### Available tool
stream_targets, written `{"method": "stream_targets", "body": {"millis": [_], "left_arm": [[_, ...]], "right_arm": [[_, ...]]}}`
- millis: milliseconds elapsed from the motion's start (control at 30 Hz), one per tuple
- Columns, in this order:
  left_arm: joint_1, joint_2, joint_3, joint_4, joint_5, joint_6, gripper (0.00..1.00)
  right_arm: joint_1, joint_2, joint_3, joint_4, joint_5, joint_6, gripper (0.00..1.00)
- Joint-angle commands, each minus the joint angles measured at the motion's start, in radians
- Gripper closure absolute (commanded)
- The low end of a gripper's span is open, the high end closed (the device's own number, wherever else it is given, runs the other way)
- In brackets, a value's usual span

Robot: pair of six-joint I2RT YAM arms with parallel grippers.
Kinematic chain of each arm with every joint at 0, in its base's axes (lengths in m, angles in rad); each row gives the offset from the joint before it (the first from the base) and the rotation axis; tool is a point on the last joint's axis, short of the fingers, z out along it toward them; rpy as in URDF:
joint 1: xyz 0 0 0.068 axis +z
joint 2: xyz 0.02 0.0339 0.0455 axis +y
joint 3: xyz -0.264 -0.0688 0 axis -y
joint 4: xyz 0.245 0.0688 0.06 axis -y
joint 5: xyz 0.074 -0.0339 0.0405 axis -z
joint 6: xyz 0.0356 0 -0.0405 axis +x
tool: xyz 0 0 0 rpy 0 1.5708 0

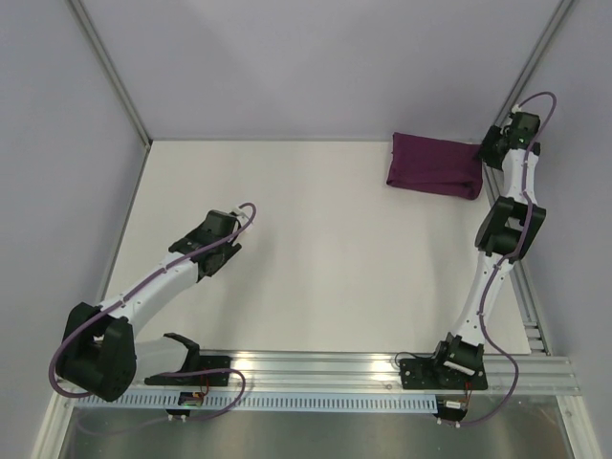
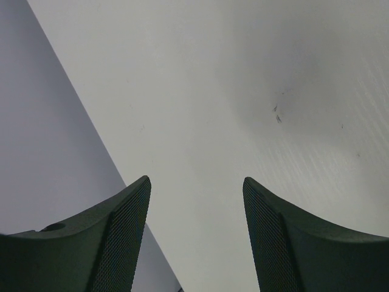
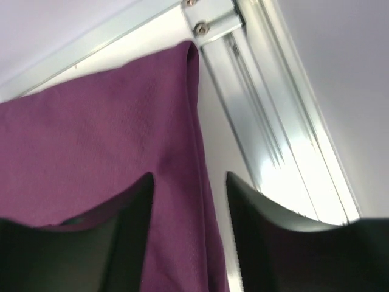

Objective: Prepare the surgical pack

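One purple cloth [image 1: 435, 165] is in sight, folded into a thick oblong. It lies flat on the white table [image 1: 316, 249], far out at about 2 o'clock from the table's middle in the top view, with its right end close to the metal side rail [image 3: 273, 121]. Two arms and two grippers are in view.

The right arm rises from its base at the near edge at about 5 o'clock. It stretches almost straight up the right side of the table and bends in at the wrist. Its right gripper [image 1: 492, 148] sits at the cloth's right end, at 3 o'clock from the cloth. In the right wrist view the right gripper [image 3: 189, 179] has its two fingers parted. The cloth [image 3: 103, 140] fills the left of that picture, and its folded right edge runs down into the gap between the fingers. A strip of bare table shows between that edge and the right finger, so the fingers are not pinching the fabric.

The left arm reaches from its base at 7 o'clock, sloping up and to the right, low over the table. Its left gripper [image 1: 212, 239] is at about 9 o'clock from the table's middle, well apart from the cloth. In the left wrist view the left gripper [image 2: 196, 182] has its fingers spread wide with nothing between them, only bare table below.
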Motion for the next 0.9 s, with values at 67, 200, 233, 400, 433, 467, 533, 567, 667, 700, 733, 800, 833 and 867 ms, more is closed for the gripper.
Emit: {"method": "stream_targets", "body": {"millis": [67,200,233,400,433,467,533,567,667,700,733,800,833,867], "left_arm": [[0.006,-0.005,-0.004,0.012,0.003,0.014,0.29],[0.006,-0.005,-0.001,0.009,0.016,0.013,0.29],[0.006,-0.005,0.001,0.010,0.017,0.013,0.28],[0.006,-0.013,-0.001,0.012,0.016,0.011,0.28],[0.006,-0.020,-0.001,0.010,0.017,0.011,0.28],[0.006,-0.025,-0.002,0.012,0.017,0.011,0.28],[0.006,-0.035,-0.004,0.012,0.019,0.011,0.28],[0.006,-0.037,-0.003,0.009,0.020,0.010,0.28],[0.006,-0.046,-0.004,0.006,0.029,0.005,0.28],[0.006,-0.048,-0.006,0.006,0.029,0.005,0.28],[0.006,-0.052,-0.007,0.006,0.031,0.004,0.28],[0.006,-0.059,-0.007,0.004,0.031,0.007,0.28],[0.006,-0.060,-0.009,0.004,0.032,0.005,0.28],[0.006,-0.060,-0.009,0.004,0.032,0.005,0.28]], "right_arm": [[-0.002,-0.027,0.047,0.095,0.061,0.002,0.32],[0.020,-0.182,-0.092,0.135,0.067,-0.018,0.27],[0.042,-0.269,-0.175,0.155,0.122,-0.027,0.27],[0.084,-0.500,-0.485,0.201,0.299,0.097,0.28],[0.083,-0.527,-0.543,0.205,0.276,0.123,0.37],[0.082,-0.566,-0.630,0.207,0.272,0.146,0.44],[0.082,-0.587,-0.724,0.239,0.229,0.212,0.78],[0.082,-0.594,-0.799,0.253,0.215,0.230,0.88],[0.081,-0.560,-0.837,0.262,0.184,0.292,0.99],[0.079,-0.523,-0.831,0.256,0.140,0.306,0.99],[0.072,-0.503,-0.823,0.247,0.102,0.347,0.99],[0.067,-0.462,-0.803,0.247,0.078,0.395,1.00],[0.066,-0.427,-0.794,0.245,0.077,0.424,0.99],[0.066,-0.405,-0.782,0.241,0.077,0.439,0.99]]}}
